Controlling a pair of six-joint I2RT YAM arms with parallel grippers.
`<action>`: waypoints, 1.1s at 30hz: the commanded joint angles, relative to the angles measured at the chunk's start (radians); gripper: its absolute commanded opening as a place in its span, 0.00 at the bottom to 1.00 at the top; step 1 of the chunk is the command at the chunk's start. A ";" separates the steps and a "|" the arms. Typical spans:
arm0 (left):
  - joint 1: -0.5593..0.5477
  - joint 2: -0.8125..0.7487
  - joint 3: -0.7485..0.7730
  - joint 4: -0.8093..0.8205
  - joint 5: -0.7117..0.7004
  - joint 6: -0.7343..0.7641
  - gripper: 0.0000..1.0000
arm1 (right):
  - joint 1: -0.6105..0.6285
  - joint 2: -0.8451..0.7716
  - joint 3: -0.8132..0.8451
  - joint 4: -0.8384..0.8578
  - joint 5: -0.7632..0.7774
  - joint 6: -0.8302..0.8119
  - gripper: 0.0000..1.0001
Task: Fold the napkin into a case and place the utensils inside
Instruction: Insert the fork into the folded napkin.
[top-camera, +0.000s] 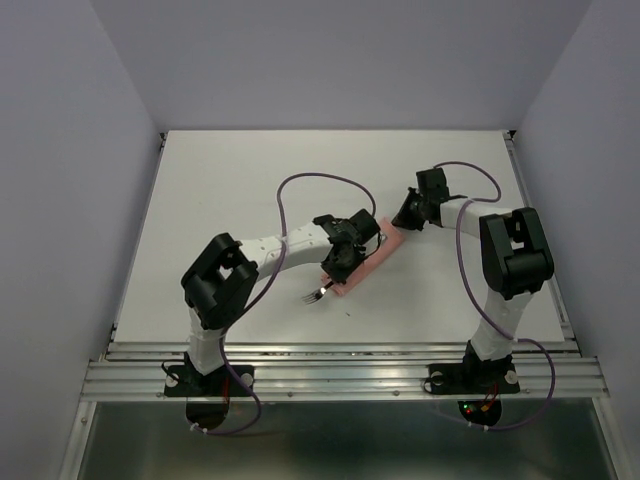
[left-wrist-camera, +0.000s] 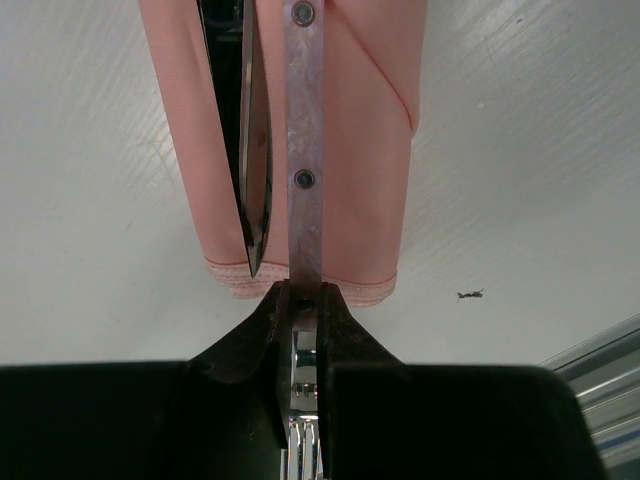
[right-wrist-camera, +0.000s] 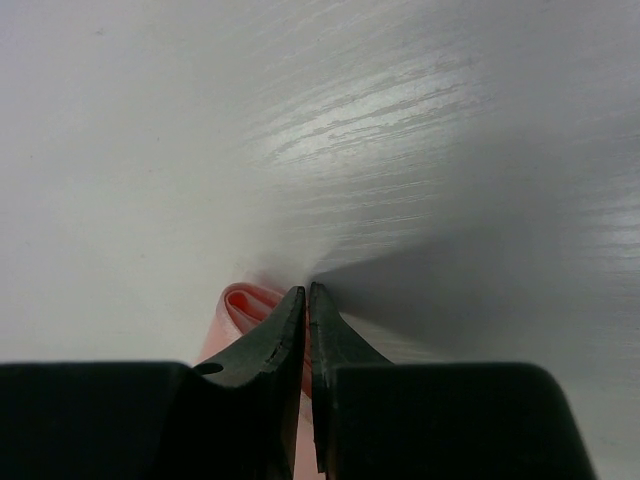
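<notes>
As the top view shows: case (top-camera: 375, 258) on tabletop (top-camera: 220, 180), fork (top-camera: 314, 296) tines jutting from its near end.
Left wrist: left end effector (left-wrist-camera: 303, 292) clamps the fork at the case's mouth, beside the knife (left-wrist-camera: 255, 150).
Right wrist: right end effector (right-wrist-camera: 306, 292) narrow, seemingly pinching the case's far end.
Risk: if that pinch slips, the cloth bunches.
</notes>
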 joint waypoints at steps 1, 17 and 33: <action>-0.015 0.005 0.060 -0.024 -0.014 0.016 0.00 | -0.003 -0.018 -0.027 0.014 -0.006 -0.006 0.11; -0.018 0.079 0.140 0.003 0.006 0.010 0.00 | -0.003 -0.073 -0.151 0.091 -0.006 0.035 0.11; 0.008 0.197 0.301 0.029 0.092 0.051 0.00 | 0.006 -0.087 -0.177 0.080 0.003 0.034 0.11</action>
